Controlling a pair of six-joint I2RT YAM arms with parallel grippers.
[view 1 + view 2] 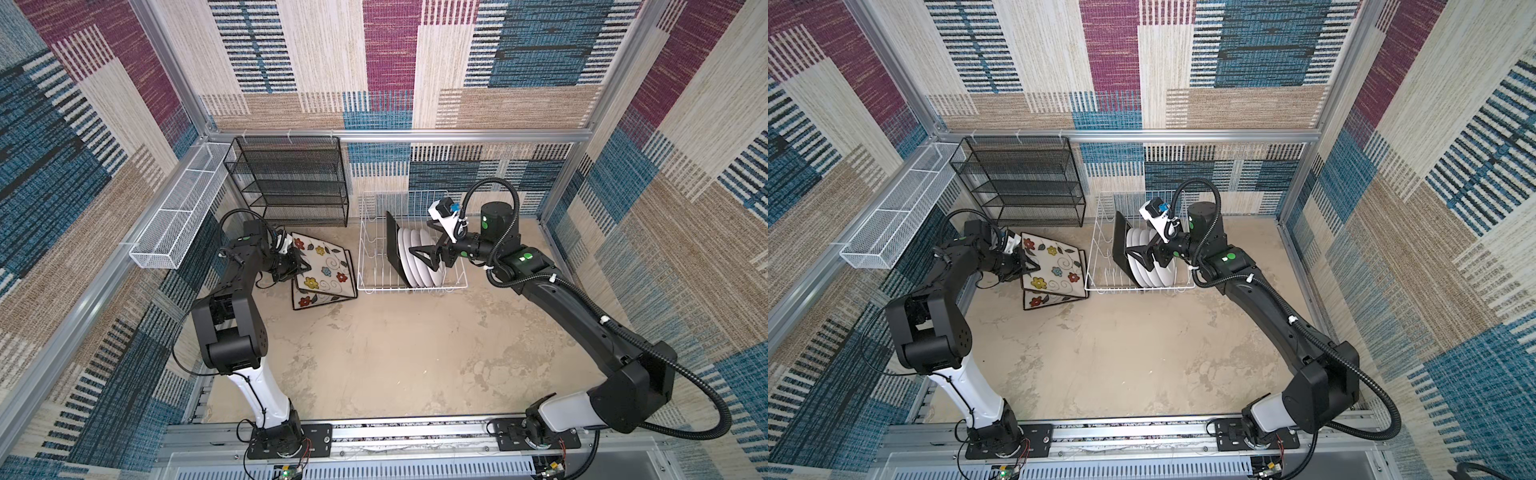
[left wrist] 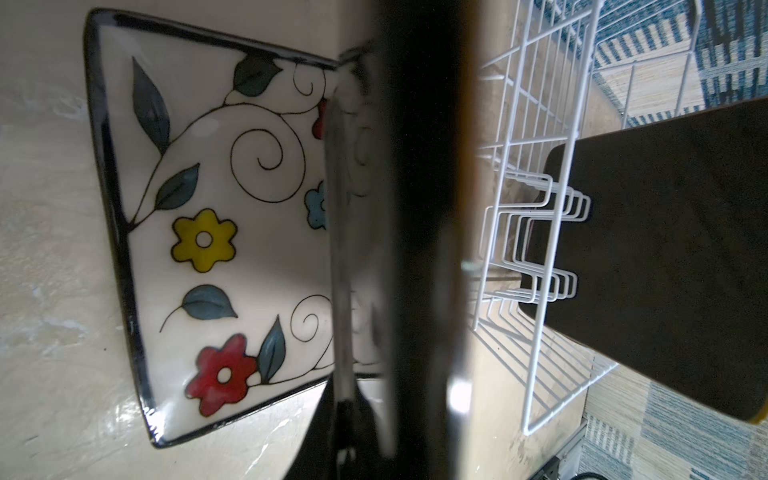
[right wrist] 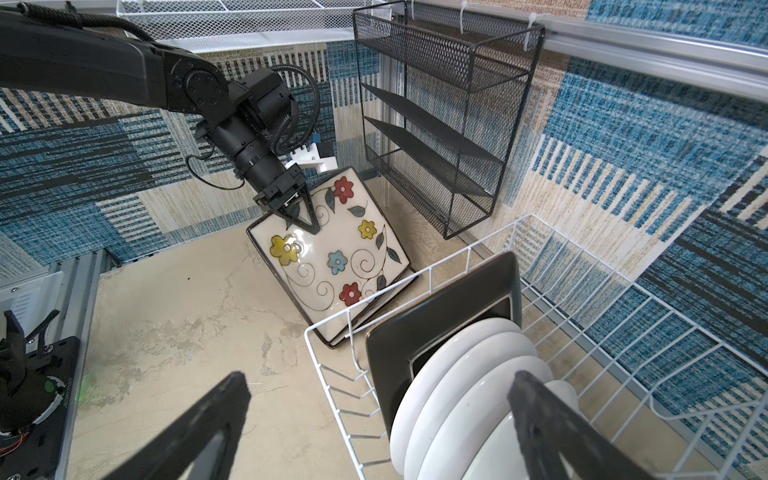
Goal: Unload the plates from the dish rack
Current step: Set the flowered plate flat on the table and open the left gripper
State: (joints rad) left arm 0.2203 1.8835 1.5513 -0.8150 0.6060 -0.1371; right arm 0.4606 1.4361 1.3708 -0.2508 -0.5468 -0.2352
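Top views, left gripper: my left gripper [image 1: 300, 266] is clamped on one edge of the held square plate [image 1: 322, 259], which hangs tilted, flowers up. The square plate on the table [image 1: 307, 300] lies directly beneath the fingers.
Top views, right gripper: my right gripper [image 1: 1140, 241] stands spread wide, holding nothing. The round white plates [image 1: 1144, 266] stand well below the fingertips, inside the dish rack [image 1: 1096, 249].
Left wrist: a dark blurred band fills the middle. I take it for a finger plus the held plate edge-on, but cannot separate them. To one side of it lies the table plate [image 2: 208, 208]. To the other is the rack with the black-backed square plate [image 2: 665, 249] upright among the prongs.
Right wrist: both fingers are far apart. The round plates [image 3: 457, 395] show between them, with the black-backed plate [image 3: 436, 324] well past the fingertips.
Step, my judgement: set the held plate down.
- Level it, lower until it rests on the plate beneath, and only then let go.
- Next, the right gripper takes one round rim and lifts straight up, clear of prongs and neighbours.
Count, square plates: one held, at least one under it (I cannot tell if more), one racked.
Count, round plates: four, all racked.
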